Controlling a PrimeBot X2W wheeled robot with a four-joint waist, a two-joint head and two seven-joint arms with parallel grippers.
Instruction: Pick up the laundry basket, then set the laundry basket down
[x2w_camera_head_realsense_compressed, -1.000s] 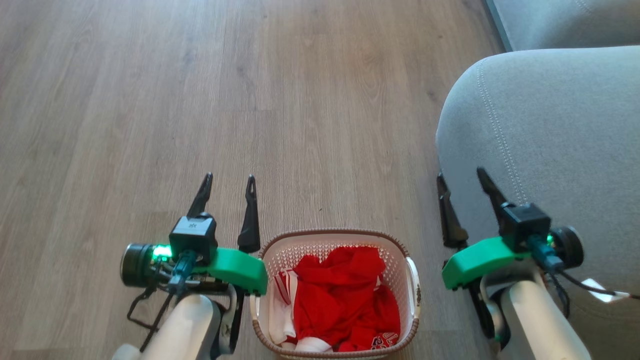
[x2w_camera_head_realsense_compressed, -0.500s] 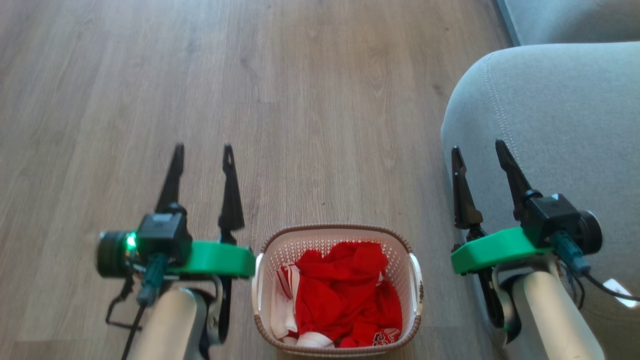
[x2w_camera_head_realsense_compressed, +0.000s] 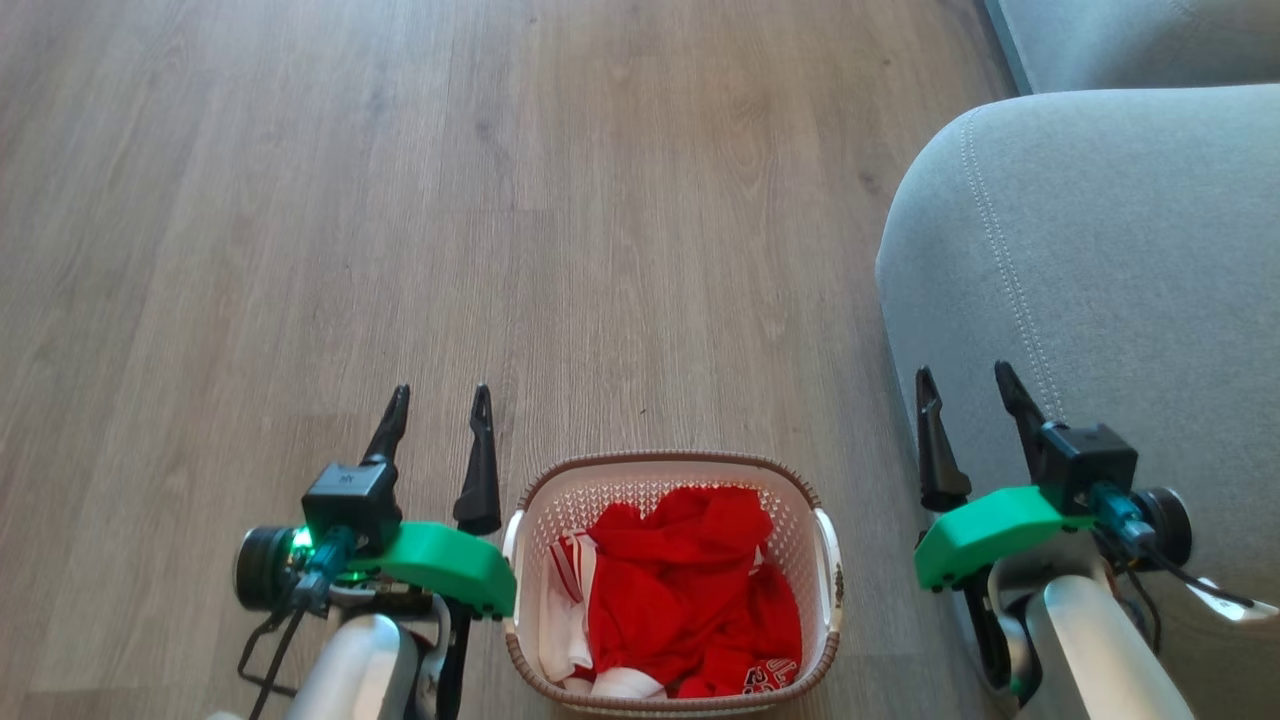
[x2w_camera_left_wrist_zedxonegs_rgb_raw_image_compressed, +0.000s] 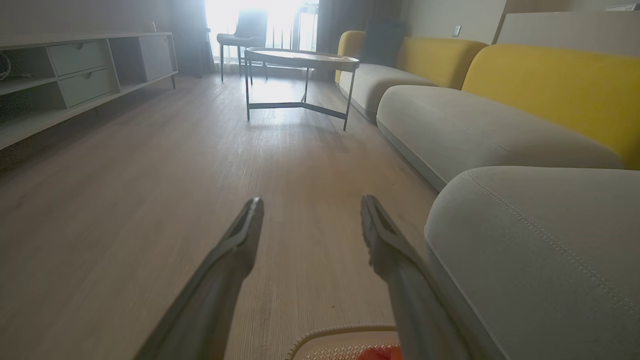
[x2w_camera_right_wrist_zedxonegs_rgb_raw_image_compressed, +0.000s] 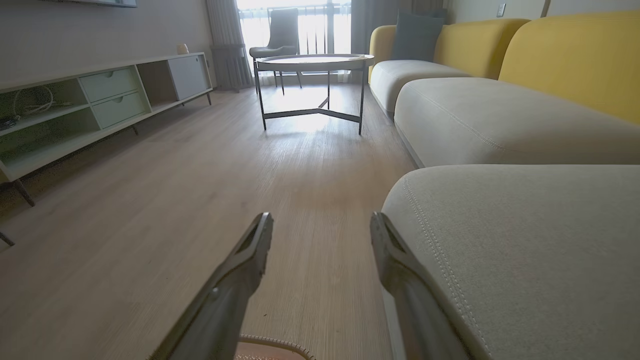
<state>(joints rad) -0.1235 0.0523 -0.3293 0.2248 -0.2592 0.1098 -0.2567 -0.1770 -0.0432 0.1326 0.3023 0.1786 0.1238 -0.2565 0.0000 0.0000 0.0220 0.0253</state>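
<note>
Both grippers have drawn back toward the robot in the last half second. The fingertips of the left gripper (x2w_camera_head_realsense_compressed: 441, 389) and the right gripper (x2w_camera_head_realsense_compressed: 962, 370) sit lower in the head view than they did. The basket (x2w_camera_head_realsense_compressed: 665, 459) and the sofa (x2w_camera_head_realsense_compressed: 1100, 250) lie almost where they were.

The basket stands on the floor (x2w_camera_head_realsense_compressed: 600, 250) at the near edge of the head view, between the two arms, with red-and-white clothes (x2w_camera_head_realsense_compressed: 690, 590) heaped inside. Neither gripper holds it. The left gripper's fingers stand apart with only bare floor between them. Its green mount overlaps the basket's left rim in the head view, and whether the two touch cannot be told. In the left wrist view the basket's rim shows at the bottom edge, just beside the inner finger.

The right gripper's fingers are likewise spread and grip nothing. A strip of floor lies between its mount and the basket's right handle (x2w_camera_head_realsense_compressed: 829, 560). Its outer finger lies over the rounded edge of the sofa cushion and its inner finger is over the line where cushion meets floor. Contact cannot be told.

The sofa closes off the right side, near the basket. Ahead of the basket and to its left the floor runs open. Farther off, the wrist views show a round table (x2w_camera_left_wrist_zedxonegs_rgb_raw_image_compressed: 300, 55) on thin legs near the sofa. A low shelf unit (x2w_camera_left_wrist_zedxonegs_rgb_raw_image_compressed: 75, 75) runs along the left wall, and a chair (x2w_camera_left_wrist_zedxonegs_rgb_raw_image_compressed: 245, 30) stands by the bright window.
</note>
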